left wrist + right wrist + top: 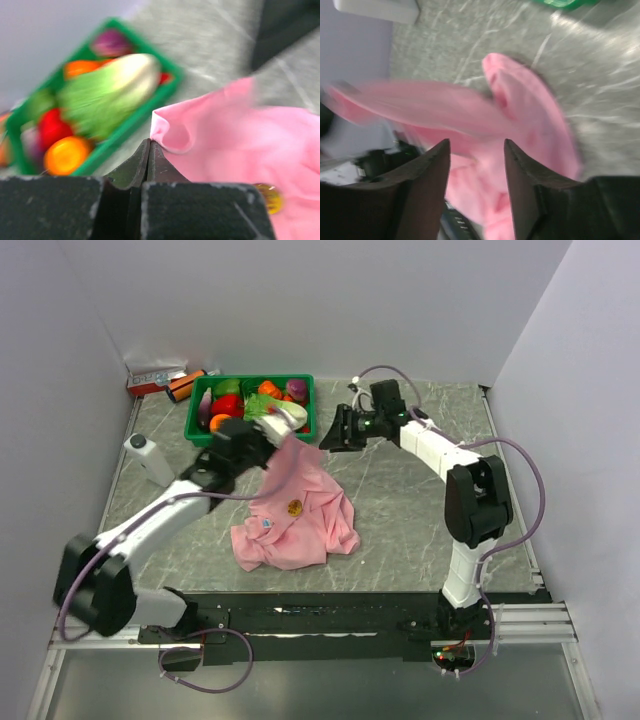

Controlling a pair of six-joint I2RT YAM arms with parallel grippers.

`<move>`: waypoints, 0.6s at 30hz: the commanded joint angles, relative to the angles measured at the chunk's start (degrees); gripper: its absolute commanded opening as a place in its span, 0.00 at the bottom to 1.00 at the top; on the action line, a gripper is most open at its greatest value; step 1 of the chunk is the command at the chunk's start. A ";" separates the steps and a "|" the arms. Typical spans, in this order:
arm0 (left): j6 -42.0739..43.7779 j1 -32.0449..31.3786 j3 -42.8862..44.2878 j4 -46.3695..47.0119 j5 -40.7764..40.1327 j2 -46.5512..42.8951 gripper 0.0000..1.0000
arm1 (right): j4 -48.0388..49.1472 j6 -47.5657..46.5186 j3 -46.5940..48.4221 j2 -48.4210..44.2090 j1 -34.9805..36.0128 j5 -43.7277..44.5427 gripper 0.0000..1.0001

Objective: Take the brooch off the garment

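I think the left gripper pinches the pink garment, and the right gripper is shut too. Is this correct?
Not quite. The left gripper does pinch the pink garment, but the right gripper is open; the right wrist view shows its fingers standing apart.

No text, number or brand can be read in any view. The red and white box at the far left corner of the table carries some print, but it is too small to make out. A small blue and white patch sits on the near left part of the pink garment. Whether it is a label or a printed mark cannot be told, and nothing on it is legible. Both wrist views are too blurred for any lettering to be read.
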 commanded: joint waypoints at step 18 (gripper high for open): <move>-10.04 19.93 -3.61 -17.11 12.31 -15.22 0.01 | -15.30 -83.04 -36.55 -28.26 17.11 20.01 0.75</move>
